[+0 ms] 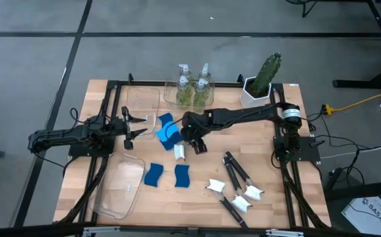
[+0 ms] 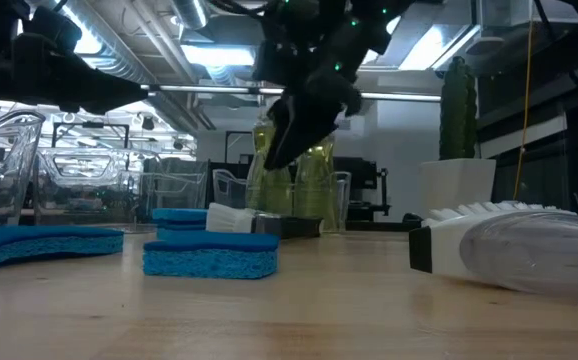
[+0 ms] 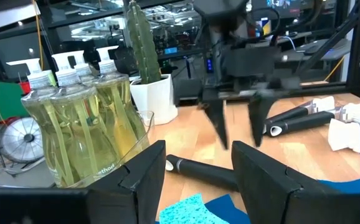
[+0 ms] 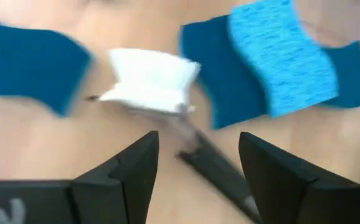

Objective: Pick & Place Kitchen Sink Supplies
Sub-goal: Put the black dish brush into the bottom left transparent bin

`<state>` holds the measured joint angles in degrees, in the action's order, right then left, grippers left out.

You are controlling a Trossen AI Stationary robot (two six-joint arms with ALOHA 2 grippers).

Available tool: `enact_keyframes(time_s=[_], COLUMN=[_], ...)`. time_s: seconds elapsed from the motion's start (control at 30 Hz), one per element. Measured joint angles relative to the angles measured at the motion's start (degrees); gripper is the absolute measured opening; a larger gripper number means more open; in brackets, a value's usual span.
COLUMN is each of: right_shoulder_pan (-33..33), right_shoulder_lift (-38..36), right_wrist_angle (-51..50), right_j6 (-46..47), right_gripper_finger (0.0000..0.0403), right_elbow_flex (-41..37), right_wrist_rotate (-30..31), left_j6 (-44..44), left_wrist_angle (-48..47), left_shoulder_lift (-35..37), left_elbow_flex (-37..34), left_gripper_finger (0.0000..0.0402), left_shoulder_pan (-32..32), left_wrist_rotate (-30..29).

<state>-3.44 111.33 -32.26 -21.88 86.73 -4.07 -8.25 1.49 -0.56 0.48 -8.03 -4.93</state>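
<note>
Right gripper (image 1: 197,146) hung mid-table with fingers spread and empty, a dish brush (image 4: 158,84) lay on the wood just beneath and ahead of it, white head beside stacked blue sponges (image 1: 168,131), left gripper (image 1: 132,128) open, holding nothing, by a clear bin (image 1: 142,100).

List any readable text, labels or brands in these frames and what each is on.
Only one word reads for certain.
Soap bottle: small raised lettering low on the front in the left wrist view, reading "method".
White sheet on the floor beyond the table's corner: dark printed mark in the high view, too small to read.
Sponges, dish brush, cactus pot: no visible text.
</note>
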Motion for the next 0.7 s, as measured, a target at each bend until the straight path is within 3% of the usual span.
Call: enact_keyframes(time_s=[0.1,0.27,0.7], right_shoulder_pan=[0.0,-0.1,-0.1], right_shoulder_lift=[-0.2,0.0,6.9], right_wrist_angle=[-3.1,-3.7,-0.7], right_j6=[0.3,-5.2,-13.2], right_gripper_finger=[0.022,0.022,0.022], right_elbow_flex=[0.8,0.0,-0.1], right_wrist_rotate=[0.0,7.0,6.0], left_j6=[0.0,0.0,0.0], left_wrist_angle=[0.0,0.0,0.0], left_shoulder_lift=[0.0,0.0,0.0], left_elbow_flex=[0.0,0.0,0.0], left_gripper_finger=[0.018,0.0178,0.0178], left_shoulder_pan=[0.0,0.0,0.0], left_wrist_rotate=[0.0,0.0,0.0])
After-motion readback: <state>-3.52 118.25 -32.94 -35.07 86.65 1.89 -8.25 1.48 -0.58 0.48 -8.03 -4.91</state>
